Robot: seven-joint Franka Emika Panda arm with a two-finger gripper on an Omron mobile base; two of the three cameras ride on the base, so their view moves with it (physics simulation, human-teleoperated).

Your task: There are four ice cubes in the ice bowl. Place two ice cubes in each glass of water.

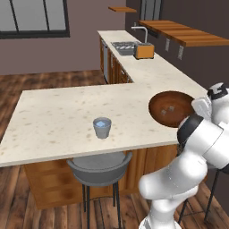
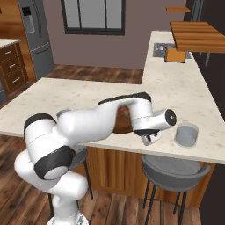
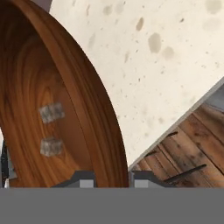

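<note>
One ice bowl (image 1: 172, 108) sat at the near right edge of the counter (image 1: 62, 116), and two glasses of water stood on the same counter: one glass (image 1: 102, 127) toward the near edge in the left base view, holding pale bluish content, and another glass (image 2: 186, 134) near the counter's front edge in the right base view, just right of the hand. Two ice cubes lay inside the bowl, one ice cube (image 3: 51, 113) just above the second ice cube (image 3: 50, 146) in the hand view, both resting on the wooden floor of the bowl and a little apart from each other.

The arm rose from the base, bent sharply at the elbow and reached forward and low over the counter's near edge, with the wrist turned sideways beside the bowl. The gripper (image 3: 113, 178) sat at the bowl's near rim, its two fingers astride the rim wall and drawn together on it, one inside and one outside the bowl.

Two grey stools (image 1: 99, 167) stood under the counter's overhang. Far back on the counter stood an orange toaster (image 1: 144, 50) beside a sink (image 1: 124, 46).
</note>
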